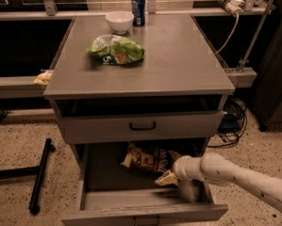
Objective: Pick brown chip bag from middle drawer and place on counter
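Way over at 9 o'clock from the cabinet, a black stand leg (39, 178) lies on the speckled floor. Moving right, the counter (178, 65) has three things on it, one of each. There's a green chip bag (116, 50) on its left half, a white bowl (119, 20) at 12 o'clock of that bag, and a blue can (138, 11) just beside the bowl at its 2 o'clock. Under the top sits one closed drawer front (93, 128) with a black loop handle (142, 125) in its centre. Below that the middle drawer (100, 173) stands open, so that's two drawers in total. One brown chip bag (150, 158) lies inside it, toward the back of the tray and right of centre, with a tan end pointing left. The gripper (168, 178) is down in the drawer too, and the bag is at about 11 o'clock from it, either touching it or just beside it, honestly can't tell which. Also can't tell if the gripper is open or closed. Its white arm (235, 175) runs off toward 4 o'clock, and a tangle of black cables (232, 121) sits on the floor at 3 o'clock of the cabinet
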{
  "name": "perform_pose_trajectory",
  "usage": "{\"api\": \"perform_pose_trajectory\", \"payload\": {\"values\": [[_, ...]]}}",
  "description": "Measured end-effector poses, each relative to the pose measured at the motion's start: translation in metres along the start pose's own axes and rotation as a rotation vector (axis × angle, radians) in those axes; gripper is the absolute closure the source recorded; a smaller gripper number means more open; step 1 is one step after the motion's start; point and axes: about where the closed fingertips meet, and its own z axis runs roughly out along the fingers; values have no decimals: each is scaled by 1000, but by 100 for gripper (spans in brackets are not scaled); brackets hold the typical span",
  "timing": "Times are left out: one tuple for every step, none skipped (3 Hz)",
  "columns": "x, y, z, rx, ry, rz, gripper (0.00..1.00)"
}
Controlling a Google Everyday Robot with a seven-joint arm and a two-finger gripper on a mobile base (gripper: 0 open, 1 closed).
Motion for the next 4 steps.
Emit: {"api": "perform_pose_trajectory", "payload": {"values": [[9, -10, 8, 4, 29, -7, 15], [16, -18, 16, 3, 54, -5, 16], [25, -20, 24, -12, 85, -5, 17], [32, -17, 25, -25, 103, 3, 36]]}}
